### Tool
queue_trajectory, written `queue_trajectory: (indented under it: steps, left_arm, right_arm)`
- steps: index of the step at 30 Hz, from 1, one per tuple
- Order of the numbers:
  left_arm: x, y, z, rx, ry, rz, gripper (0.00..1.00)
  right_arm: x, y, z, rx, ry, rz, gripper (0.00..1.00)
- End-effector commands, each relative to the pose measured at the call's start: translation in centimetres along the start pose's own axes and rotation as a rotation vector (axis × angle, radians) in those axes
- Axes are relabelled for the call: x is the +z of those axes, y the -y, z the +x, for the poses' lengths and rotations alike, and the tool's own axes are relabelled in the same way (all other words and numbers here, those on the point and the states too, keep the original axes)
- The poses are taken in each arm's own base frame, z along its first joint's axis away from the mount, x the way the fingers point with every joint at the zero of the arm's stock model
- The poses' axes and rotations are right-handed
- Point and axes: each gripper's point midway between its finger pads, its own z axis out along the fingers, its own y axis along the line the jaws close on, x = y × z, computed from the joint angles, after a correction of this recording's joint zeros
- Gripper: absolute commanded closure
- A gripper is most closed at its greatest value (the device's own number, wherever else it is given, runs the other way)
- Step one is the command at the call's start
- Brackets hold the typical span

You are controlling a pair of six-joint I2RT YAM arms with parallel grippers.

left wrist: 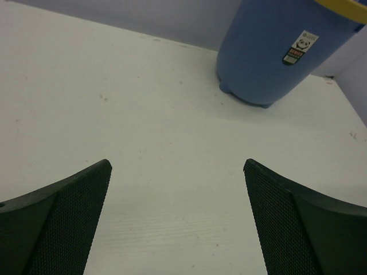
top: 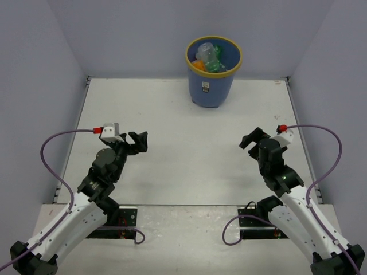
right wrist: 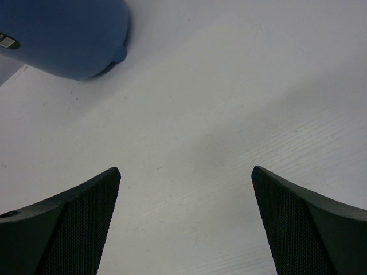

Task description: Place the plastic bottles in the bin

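Down at the near edge of the white worktop (top: 183,120), both arms rise from black base plates (top: 123,217), and a purple cable (top: 50,146) loops out from each one. The arms lean forward and slightly inward over the surface.

The left gripper (top: 137,141) hangs over the left half of the worktop. Its jaws are spread wide and it is released, with nothing between them. Its wrist view shows two dark, mesh-textured fingers (left wrist: 69,217) far apart, with only bare white surface in the gap. The right gripper (top: 250,140) mirrors it over the right half. It is equally wide apart and holds nothing, and its wrist view also shows only plain worktop between the pads.

Well beyond both grippers, toward the far edge and a little right of centre, the bin (top: 211,86) stands upright. It is blue with a yellow rim and has a small white label (top: 206,87) on its near side. The bottles (top: 209,57) lie heaped inside it. One clear, one green and one orange show from above, but their full number cannot be told.

Pale grey walls (top: 143,34) close in the far side and both flanks.
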Motion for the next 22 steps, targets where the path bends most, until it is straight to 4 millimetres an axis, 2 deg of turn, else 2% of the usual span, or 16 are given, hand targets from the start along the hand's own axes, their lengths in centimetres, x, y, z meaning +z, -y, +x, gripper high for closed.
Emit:
queue_trajectory:
  steps: [1, 8, 22]
  left_arm:
    - [-0.7, -0.1, -3.6, -0.061, 0.106, -0.031, 0.00]
    - [-0.3, -0.3, -2.3, -0.053, 0.057, -0.043, 0.00]
    - [-0.6, -0.7, -2.4, -0.066, 0.068, -0.061, 0.00]
  right_arm:
    - [0.1, -0.9, -0.9, 0.030, 0.014, -0.011, 0.01]
    - [0.0, -0.4, -1.1, 0.069, 0.017, 0.030, 0.01]
    - [-0.2, -1.0, -1.8, 0.082, 0.042, 0.000, 0.01]
